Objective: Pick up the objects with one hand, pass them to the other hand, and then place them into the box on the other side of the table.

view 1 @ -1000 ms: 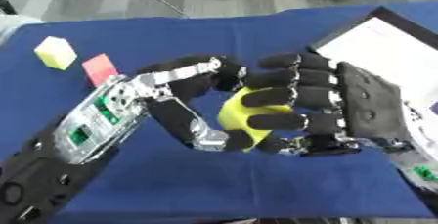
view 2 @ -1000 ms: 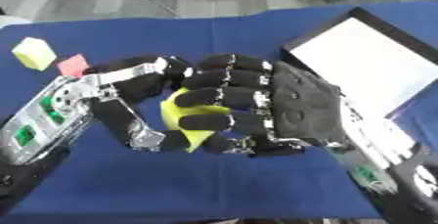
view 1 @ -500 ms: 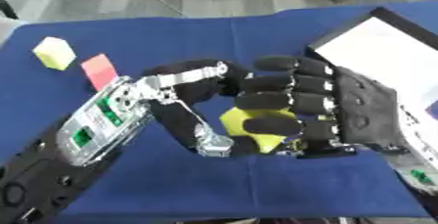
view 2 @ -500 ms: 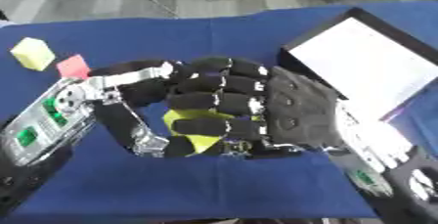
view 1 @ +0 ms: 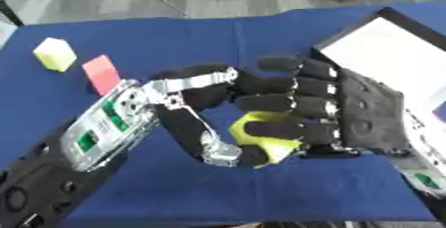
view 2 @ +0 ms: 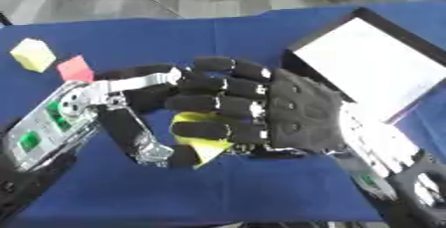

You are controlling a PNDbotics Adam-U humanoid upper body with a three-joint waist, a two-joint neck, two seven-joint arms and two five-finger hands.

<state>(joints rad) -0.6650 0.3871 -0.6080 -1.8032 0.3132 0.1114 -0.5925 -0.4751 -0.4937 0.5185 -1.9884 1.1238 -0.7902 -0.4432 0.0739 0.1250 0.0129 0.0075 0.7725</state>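
Note:
A yellow-green object [view 1: 255, 126] sits between my two hands above the middle of the blue table [view 1: 183, 43]. My right hand [view 1: 366, 117] has its fingers nearly straight over the object from the right. My left hand [view 1: 187, 117] comes in from the lower left, its fingers and thumb still curled around the same object from below and behind. Most of the object is hidden by fingers. The box [view 2: 375, 67], white inside with a dark rim, lies at the right edge.
A pale yellow block [view 1: 55, 54] and a pink block [view 1: 102, 72] rest on the table at the far left. Grey floor lies beyond the table's far edge.
My right hand's fingers have opened slightly over the yellow-green object. Both hands have stayed near the table's middle.

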